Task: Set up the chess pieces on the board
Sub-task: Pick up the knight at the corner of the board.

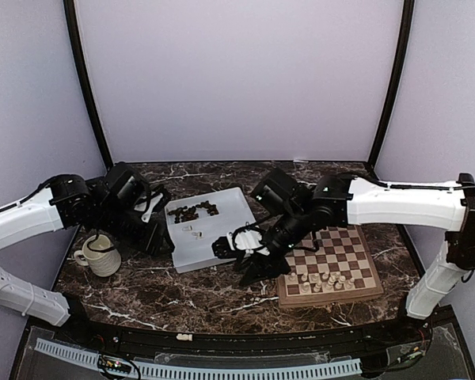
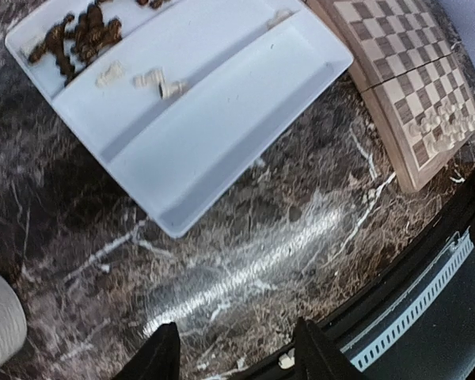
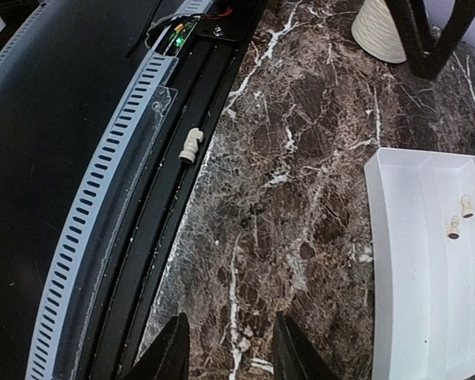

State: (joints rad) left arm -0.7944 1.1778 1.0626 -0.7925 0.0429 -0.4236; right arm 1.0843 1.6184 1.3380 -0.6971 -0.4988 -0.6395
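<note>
On board (image 1: 350, 252), cream chess pieces (image 1: 326, 279) along near edge; left gripper (image 2: 236, 352), right gripper (image 3: 226, 348) fingers apart, empty.

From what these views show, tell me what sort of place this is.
Probably a robot lab enclosure: plain lilac backdrop walls, a marble-patterned table, and a slotted cable duct along its near edge.

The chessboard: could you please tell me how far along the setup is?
Done: a cluster of cream pieces stands on the near rows of the board. In hand: nothing; the left gripper and right gripper are both open and empty. To do: the dark pieces heaped in the tray, a few cream ones beside them, and one stray piece lying in the front rail.
</note>
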